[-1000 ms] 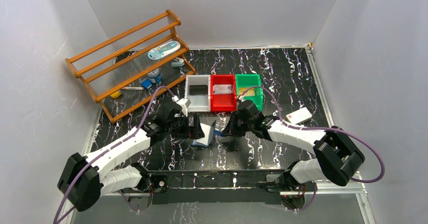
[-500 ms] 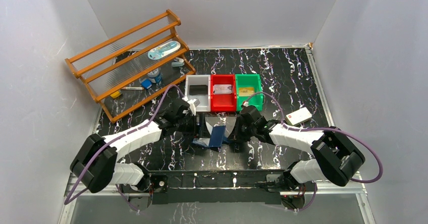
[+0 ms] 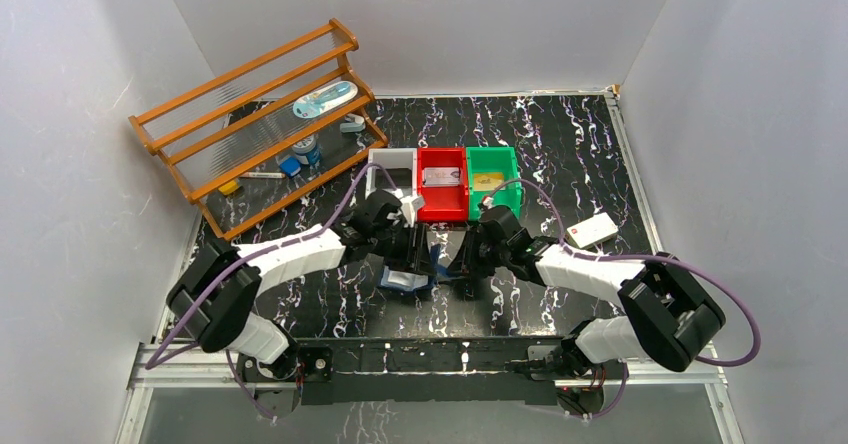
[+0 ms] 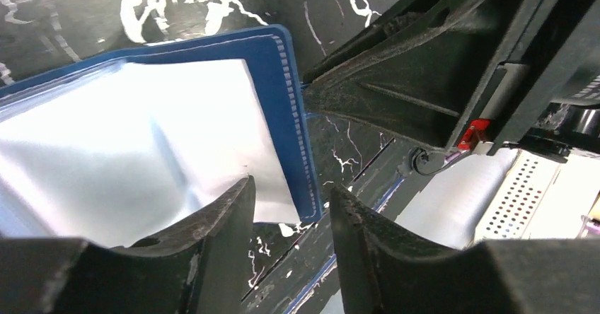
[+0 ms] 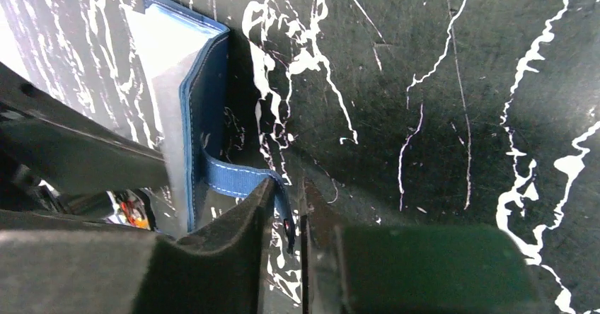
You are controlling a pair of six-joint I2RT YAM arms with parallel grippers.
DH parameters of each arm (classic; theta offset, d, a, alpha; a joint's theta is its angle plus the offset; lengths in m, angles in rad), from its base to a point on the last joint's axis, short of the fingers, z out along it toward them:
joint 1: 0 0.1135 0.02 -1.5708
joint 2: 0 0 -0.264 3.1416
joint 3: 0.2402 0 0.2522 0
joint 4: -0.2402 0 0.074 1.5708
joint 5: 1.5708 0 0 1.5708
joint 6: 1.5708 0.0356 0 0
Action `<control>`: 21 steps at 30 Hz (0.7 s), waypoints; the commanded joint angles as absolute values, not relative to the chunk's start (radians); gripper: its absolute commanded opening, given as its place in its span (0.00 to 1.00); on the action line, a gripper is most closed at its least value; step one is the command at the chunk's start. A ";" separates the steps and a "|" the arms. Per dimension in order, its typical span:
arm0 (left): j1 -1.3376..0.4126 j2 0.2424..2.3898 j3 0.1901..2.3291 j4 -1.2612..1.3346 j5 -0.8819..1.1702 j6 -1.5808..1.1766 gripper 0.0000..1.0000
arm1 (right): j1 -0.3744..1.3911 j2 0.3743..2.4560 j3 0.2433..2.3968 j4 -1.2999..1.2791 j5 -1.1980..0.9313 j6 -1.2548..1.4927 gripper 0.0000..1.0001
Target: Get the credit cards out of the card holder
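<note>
Your card holder point(image 3: 408, 280) lies part-open on the table point(image 3: 560, 144), between both grippers.
The left gripper point(image 4: 291, 187) is spread over its corner; its strap point(image 5: 237, 177) enters the narrow slit of the right gripper point(image 5: 289, 187) (pinched or loose, you cannot tell).

On the desk point(image 3: 600, 154), the card holder point(image 3: 405, 282) lies in front, between left gripper point(image 3: 419, 258) and right gripper point(image 3: 456, 264). Behind it three bins point(image 3: 443, 214) stand in a row; cards point(image 3: 441, 176) lie in the middle and right ones. Rack point(image 3: 250, 114) back left, block point(image 3: 592, 228) at right
</note>
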State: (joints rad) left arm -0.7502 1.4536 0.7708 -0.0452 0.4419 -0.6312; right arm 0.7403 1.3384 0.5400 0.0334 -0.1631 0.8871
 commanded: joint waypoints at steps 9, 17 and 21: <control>-0.808 1.538 0.822 -0.032 0.418 -0.661 0.30 | 0.695 1.205 0.589 -0.008 -0.104 0.896 0.38; -0.841 1.527 0.802 -0.055 0.387 -0.649 0.39 | 0.693 1.202 0.654 0.032 -0.193 0.883 0.40; -0.848 1.509 0.798 -0.066 0.383 -0.638 0.51 | 0.693 1.250 0.683 0.061 -0.207 0.873 0.41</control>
State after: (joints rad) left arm -0.8364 1.5444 0.8097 -0.0315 0.3935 -0.6506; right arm 0.6956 1.2167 0.6205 0.0029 -0.1707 0.8906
